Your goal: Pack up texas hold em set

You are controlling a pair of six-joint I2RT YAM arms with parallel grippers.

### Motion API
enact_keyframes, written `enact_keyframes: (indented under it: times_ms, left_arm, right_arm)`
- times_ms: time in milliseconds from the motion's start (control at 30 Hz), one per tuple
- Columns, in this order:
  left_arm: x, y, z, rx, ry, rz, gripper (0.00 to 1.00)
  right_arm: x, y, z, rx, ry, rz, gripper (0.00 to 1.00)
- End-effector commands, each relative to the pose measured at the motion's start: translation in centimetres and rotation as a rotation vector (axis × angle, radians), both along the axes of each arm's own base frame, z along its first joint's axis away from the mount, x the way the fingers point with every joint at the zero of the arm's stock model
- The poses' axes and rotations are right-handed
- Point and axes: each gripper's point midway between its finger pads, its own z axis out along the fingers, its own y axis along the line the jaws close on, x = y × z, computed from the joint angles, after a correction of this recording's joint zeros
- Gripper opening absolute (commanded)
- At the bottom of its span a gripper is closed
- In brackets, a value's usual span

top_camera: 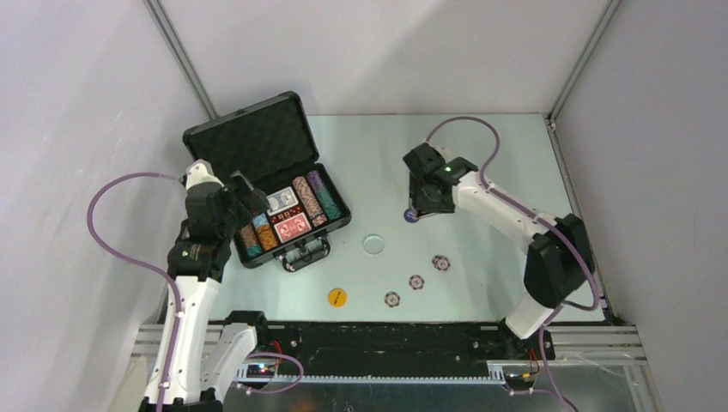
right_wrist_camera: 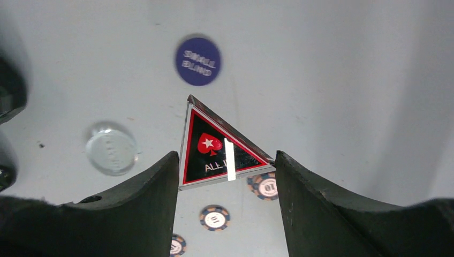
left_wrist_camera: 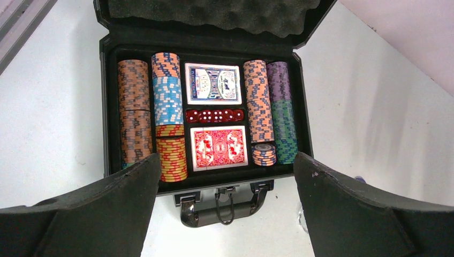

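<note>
while the left gripper [left_wrist_camera: 226, 160] sits wide open, the right gripper [right_wrist_camera: 226, 158] is clamped on the triangle plaque [right_wrist_camera: 211, 152]; probably needs carrying to the case [left_wrist_camera: 105, 107] next.

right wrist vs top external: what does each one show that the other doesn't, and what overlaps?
Right wrist only: a black triangular plaque with a red border and "ALL IN" lettering, clamped in the right gripper. It cannot be made out from above.
Top external only: most of the open black foam-lined briefcase, the left gripper open above its left side, and a round yellow disc.
Both: part of the briefcase, the round blue disc, the round clear disc and three loose striped poker chips.
</note>
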Motion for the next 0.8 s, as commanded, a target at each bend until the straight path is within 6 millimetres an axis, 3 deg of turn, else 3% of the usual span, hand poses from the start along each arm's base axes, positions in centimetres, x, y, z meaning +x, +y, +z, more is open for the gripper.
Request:
enact_keyframes:
  times_ms: [0,100,167,500,767]
  left_arm:
    - [0.2,0.6,0.5,0.027,-0.031,0.01,0.98]
    - [0.2,0.6,0.6,0.026,-0.034,0.011,0.98]
    - [0.2,1.0,0.6,0.026,-0.034,0.027,0.98]
    - [-0.4,2.8,1.4,0.043,-0.066,0.11,0.98]
    - [-0.4,3.1,1.1,0.032,-0.06,0.121,0.98]
  right_arm:
    - [1.5,3.5,1.7,-0.028,-0.028,0.091,0.0]
    - [1.9,6.5,1.4,-0.049,-0.018,0.18,0.0]
    - [2.7,9.4,2.6,-0.021,-0.041,0.243,0.0]
    - [3.9,21.2,3.3,0.089,-0.042,0.531,0.01]
    - [4.7,28.0,2.5,0.206,-0.12,0.674,0.06]
